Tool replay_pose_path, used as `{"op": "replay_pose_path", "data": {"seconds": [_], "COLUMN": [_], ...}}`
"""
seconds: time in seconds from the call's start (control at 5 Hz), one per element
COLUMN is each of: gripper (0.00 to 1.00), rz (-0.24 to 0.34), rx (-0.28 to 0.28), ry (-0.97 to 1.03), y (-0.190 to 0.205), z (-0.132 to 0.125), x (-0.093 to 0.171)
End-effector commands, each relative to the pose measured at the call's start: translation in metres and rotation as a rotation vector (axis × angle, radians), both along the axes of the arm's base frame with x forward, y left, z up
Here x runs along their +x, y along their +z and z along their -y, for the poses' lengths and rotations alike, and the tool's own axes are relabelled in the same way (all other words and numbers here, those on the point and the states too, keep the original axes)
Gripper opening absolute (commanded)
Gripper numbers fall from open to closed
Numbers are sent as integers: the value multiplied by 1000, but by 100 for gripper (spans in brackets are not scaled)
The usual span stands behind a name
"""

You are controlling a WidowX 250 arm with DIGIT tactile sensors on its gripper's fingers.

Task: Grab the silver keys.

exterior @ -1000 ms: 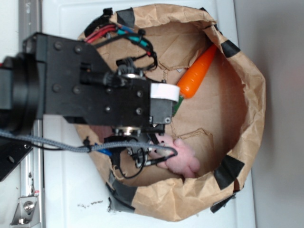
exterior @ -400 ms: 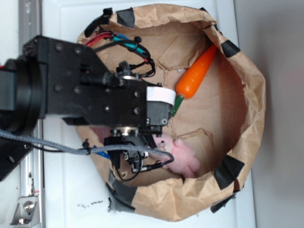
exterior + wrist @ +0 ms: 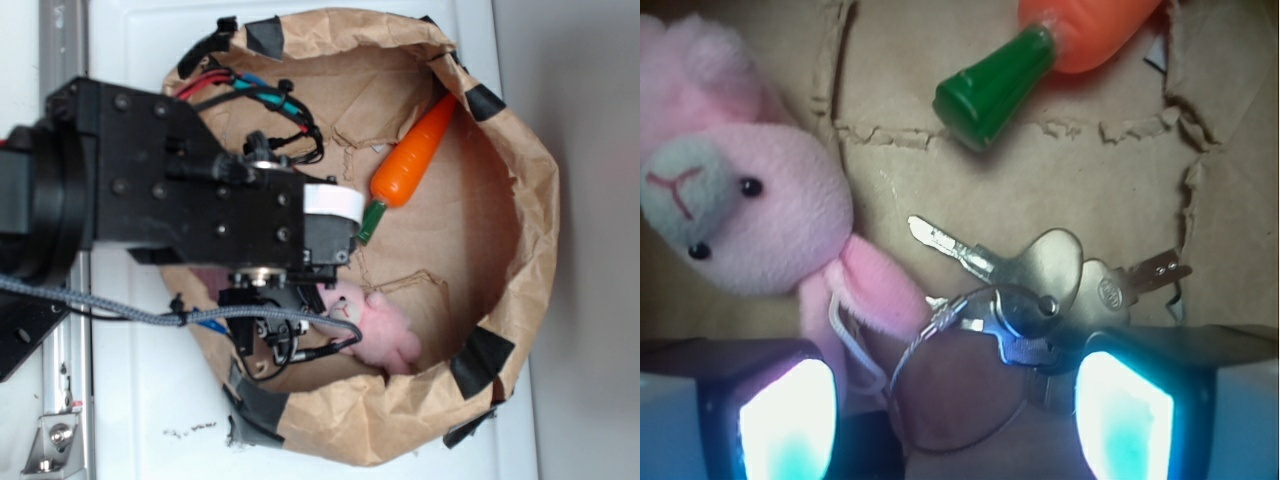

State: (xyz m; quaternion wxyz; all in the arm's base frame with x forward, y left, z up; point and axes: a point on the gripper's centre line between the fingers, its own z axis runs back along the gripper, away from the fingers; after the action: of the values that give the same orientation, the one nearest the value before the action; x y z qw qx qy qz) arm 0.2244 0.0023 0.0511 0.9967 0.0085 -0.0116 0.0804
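- Pincer (image 3: 950,410): spread wide, nothing pinched; both fingers show at the bottom corners of the wrist view, glowing pale blue.
- Keys (image 3: 1040,295): lying flat on the brown paper floor of the bag (image 3: 520,180), between the two fingers; the wire ring reaches down toward the pincer.
- The right finger (image 3: 1125,410) overlaps the lower edge of the keys; contact cannot be told.
- Bunny (image 3: 740,200): just left of the keys, its ear touching the ring.
- Carrot (image 3: 1040,60): beyond the keys, apart from them, green end pointing down-left.
- Exterior view: the arm (image 3: 180,200) hides the keys.
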Motion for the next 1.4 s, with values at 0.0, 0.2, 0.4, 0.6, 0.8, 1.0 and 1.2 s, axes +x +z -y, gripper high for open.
{"op": "replay_pose_path", "data": {"seconds": [0.0, 0.2, 0.4, 0.6, 0.8, 1.0, 1.2], "gripper": [100, 100, 100, 100, 100, 100, 100], "rz": [37, 42, 97, 159, 166, 155, 147], "rx": [-8, 7, 2, -34, -51, -44, -28], "ry": [0, 8, 37, 69, 65, 63, 65], "y": [5, -3, -10, -8, -8, -10, -13], "z": [-3, -3, -5, -9, -8, -7, -8], "x": [-3, -6, -4, 5, 8, 8, 8]}}
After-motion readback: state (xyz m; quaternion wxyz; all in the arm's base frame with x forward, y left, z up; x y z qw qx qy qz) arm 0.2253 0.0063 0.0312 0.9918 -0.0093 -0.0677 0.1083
